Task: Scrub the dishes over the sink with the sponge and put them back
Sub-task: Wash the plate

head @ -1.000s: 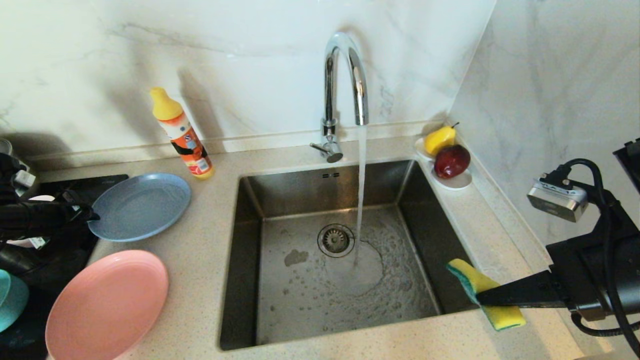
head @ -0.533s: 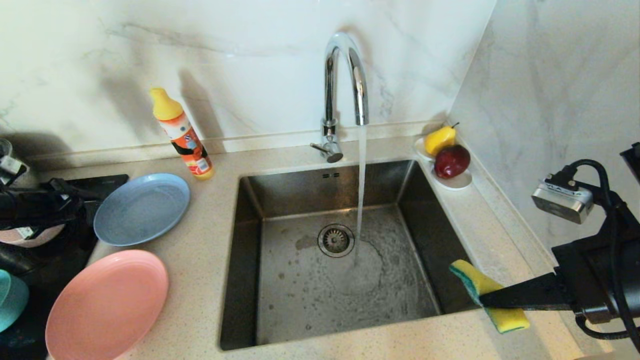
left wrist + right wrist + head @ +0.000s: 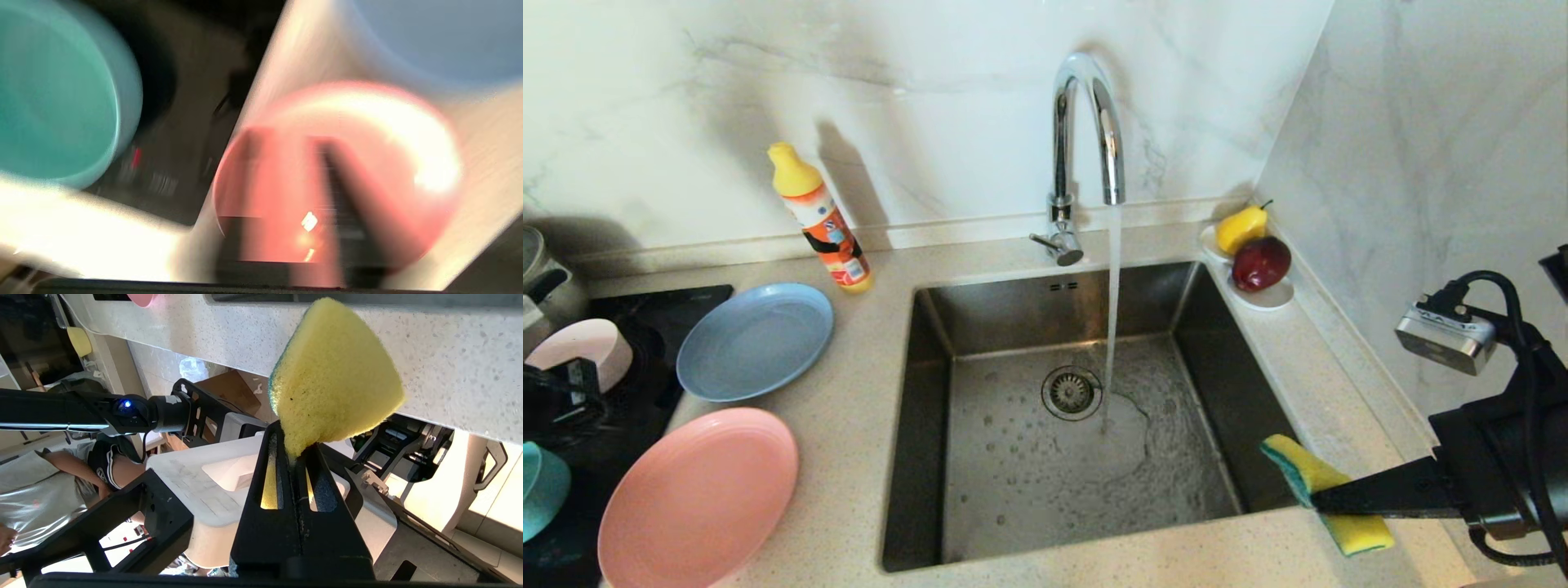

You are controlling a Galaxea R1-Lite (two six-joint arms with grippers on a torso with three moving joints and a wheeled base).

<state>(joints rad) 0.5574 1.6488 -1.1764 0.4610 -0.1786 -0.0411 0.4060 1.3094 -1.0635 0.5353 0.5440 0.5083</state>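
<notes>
Over the sink's [image 3: 1013, 498] front right corner my right gripper [image 3: 1319, 498] is shut on the bent yellow sponge [image 3: 1298, 465]; in the right wrist view the sponge [image 3: 335, 375] sticks out past the gripper [image 3: 292, 451]. My left gripper [image 3: 572, 392] is at the far left, between the pale pink bowl [image 3: 580, 347] and the teal bowl [image 3: 543, 490]. The grey-blue plate [image 3: 756, 339] and pink plate [image 3: 698, 498] lie on the counter left of the sink. The blurred left wrist view shows the left gripper [image 3: 286, 151] above the pink plate [image 3: 367, 134], beside the teal bowl [image 3: 53, 102].
Water runs from the chrome faucet [image 3: 1086, 122] into the basin near the drain. An orange detergent bottle [image 3: 821, 220] stands behind the plates. A white fruit dish [image 3: 1266, 300] with a pear and an apple sits at the sink's back right corner. A steel pot [image 3: 539, 269] stands by the black hob [image 3: 662, 302].
My left arm has drawn back from the grey-blue plate's left edge toward the left border, and the pale pink bowl now stands uncovered on the hob. The right arm has barely moved.
</notes>
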